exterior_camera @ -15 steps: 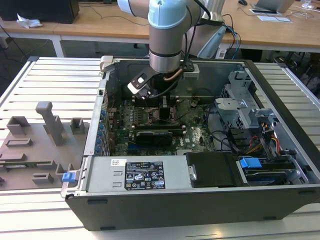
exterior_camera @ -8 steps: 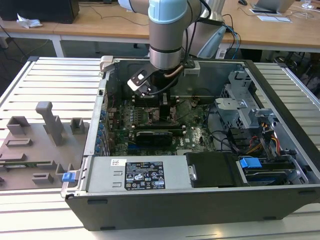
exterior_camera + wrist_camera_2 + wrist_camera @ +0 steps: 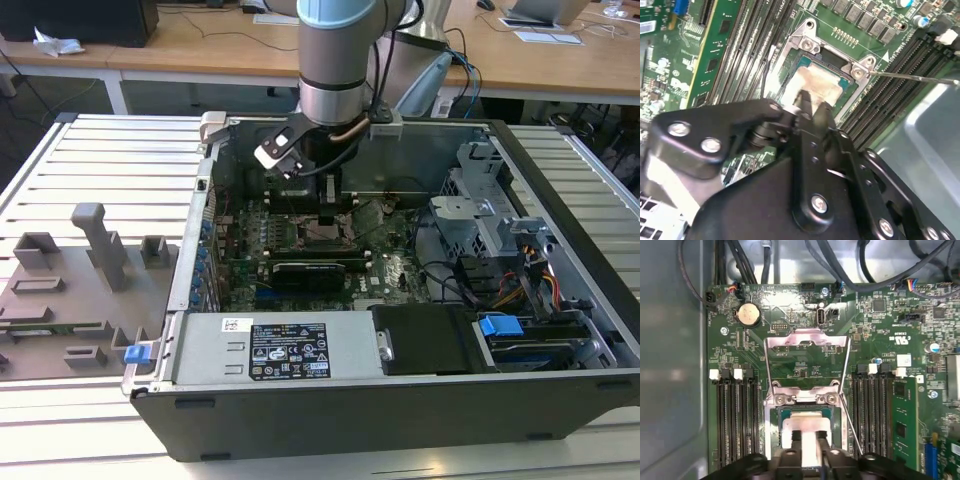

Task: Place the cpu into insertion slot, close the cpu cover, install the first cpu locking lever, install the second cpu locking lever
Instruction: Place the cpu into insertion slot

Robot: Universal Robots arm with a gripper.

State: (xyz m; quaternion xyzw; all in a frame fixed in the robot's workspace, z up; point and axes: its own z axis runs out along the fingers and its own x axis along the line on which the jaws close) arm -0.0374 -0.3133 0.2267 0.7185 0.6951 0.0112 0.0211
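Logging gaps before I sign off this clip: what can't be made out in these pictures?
1. Near part of the cpu: first wrist view, under the hand.
2. Whether the cpu sits fully in the insertion slot: both wrist views, hand in front.
3. What lies in the insertion slot, exterior view: the arm stands in front.

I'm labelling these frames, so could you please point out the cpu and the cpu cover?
the cpu (image 3: 815, 82), second wrist view, middle of its metal top.
the cpu cover (image 3: 807, 341), first wrist view, end bar of its frame.
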